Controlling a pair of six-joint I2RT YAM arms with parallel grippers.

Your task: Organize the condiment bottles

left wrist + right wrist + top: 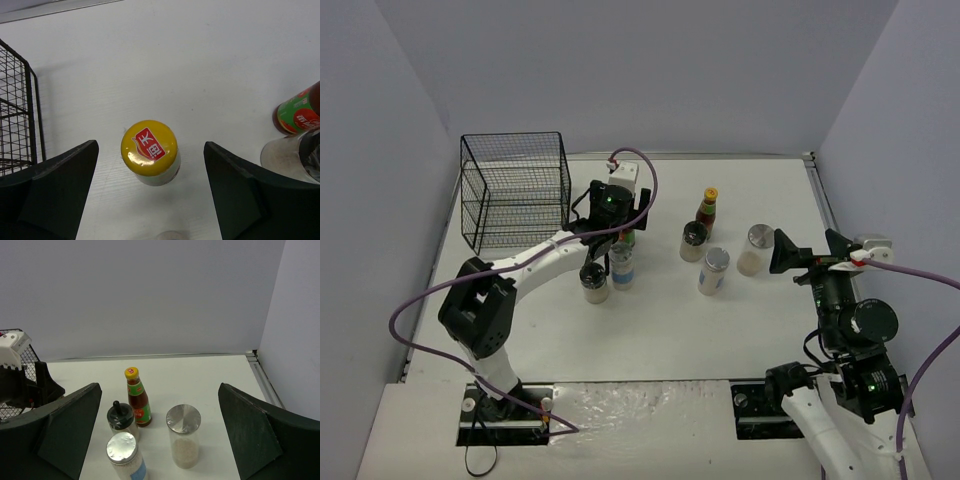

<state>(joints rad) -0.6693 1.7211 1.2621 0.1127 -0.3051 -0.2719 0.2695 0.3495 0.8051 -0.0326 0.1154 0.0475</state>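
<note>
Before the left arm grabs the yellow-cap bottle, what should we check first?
1. Left pincer open: ok.
2. Yellow-cap bottle centred between its fingers: ok.
3. Bottle standing upright: ok, its cap faces straight up at the wrist camera.
4. Pincer low enough to grip the bottle: cannot tell.
5. Wire basket clear of the left pincer: ok in the top view.
6. Right pincer out of the way: ok, it is open, over by the silver-lid jar.
</note>
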